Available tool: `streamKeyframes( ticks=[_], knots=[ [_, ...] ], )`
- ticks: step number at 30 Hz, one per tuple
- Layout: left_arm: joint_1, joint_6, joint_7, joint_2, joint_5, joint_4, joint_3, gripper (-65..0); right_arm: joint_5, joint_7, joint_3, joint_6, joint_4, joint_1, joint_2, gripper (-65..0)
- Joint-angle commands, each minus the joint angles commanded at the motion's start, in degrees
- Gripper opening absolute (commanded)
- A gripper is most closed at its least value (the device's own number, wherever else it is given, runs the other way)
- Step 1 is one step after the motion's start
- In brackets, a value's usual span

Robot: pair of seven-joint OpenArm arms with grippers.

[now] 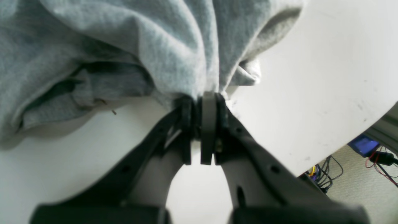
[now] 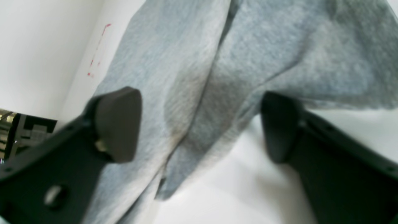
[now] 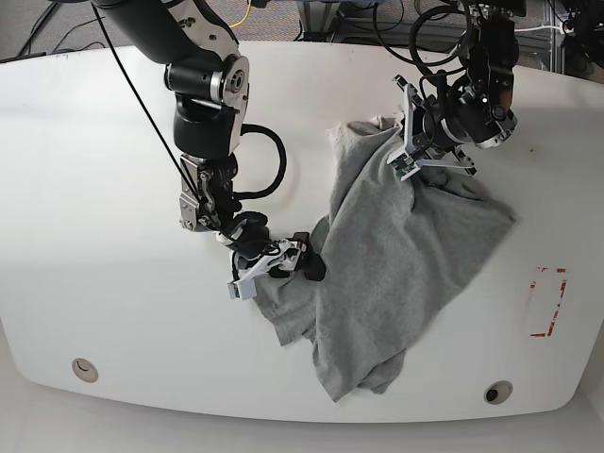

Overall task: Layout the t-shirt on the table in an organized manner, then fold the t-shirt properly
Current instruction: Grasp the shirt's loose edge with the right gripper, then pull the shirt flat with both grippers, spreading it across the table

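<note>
The light grey t-shirt [image 3: 406, 255] lies crumpled and askew on the white table [image 3: 94, 189], its lettering hidden. My left gripper [image 3: 408, 143] is shut on a bunched fold at the shirt's far top edge and holds it a little above the table. The left wrist view shows the jaws pinched on that fabric [image 1: 174, 46], with the gripper [image 1: 203, 101] just below it. At the shirt's near left edge my right gripper [image 3: 291, 260] stands open. In the right wrist view its two dark fingers [image 2: 119, 124] stand wide apart, with the gripper [image 2: 199, 130] over a ridge of cloth [image 2: 186, 77].
A red dashed rectangle [image 3: 547, 302] is marked at the table's right, also seen in the right wrist view [image 2: 98, 49]. Two round grommet holes [image 3: 84, 369] [image 3: 497, 391] sit near the front edge. Beyond the table's curved edge, cables [image 1: 373, 155] lie on the floor.
</note>
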Motion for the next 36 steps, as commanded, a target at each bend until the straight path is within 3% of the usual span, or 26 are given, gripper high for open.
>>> streamKeyframes(
  ticks=[2, 5, 12, 16, 25, 29, 36],
  knots=[
    [-0.09, 0.0, 0.0, -0.09, 0.0, 0.0, 0.0, -65.0, 0.0, 0.09, 0.0, 0.0, 0.18, 0.09, 0.0, -48.8],
    [-0.26, 0.0, 0.0, -0.09, 0.0, 0.0, 0.0, -65.0, -0.26, 0.09, -0.09, 0.0, 0.26, 0.35, 0.18, -65.0],
    [-0.97, 0.0, 0.0, -0.09, 0.0, -0.09, 0.0, -65.0, -0.18, -0.79, -0.09, 0.0, 1.49, 0.88, 0.62, -65.0],
    [-1.05, 0.0, 0.0, 0.0, 0.0, -0.09, 0.09, -65.0, -0.09, -5.45, 0.18, 0.0, 6.68, -0.35, 1.76, -65.0],
    [-2.29, 0.0, 0.0, 0.09, 0.09, -0.35, 0.09, -65.0, 0.0, -18.11, 0.26, 0.0, 30.59, -9.14, 2.2, -65.0],
    [-2.81, 0.0, 0.0, 0.26, 0.09, -0.35, 0.79, -65.0, 0.0, -23.38, 0.26, 0.0, 41.14, -13.63, 3.96, -65.0],
    [-3.78, 0.0, 0.0, 0.35, 0.09, -0.53, 5.45, -65.0, -0.35, -28.22, 0.35, 0.0, 54.42, -20.4, 7.12, -65.0]
  ],
)
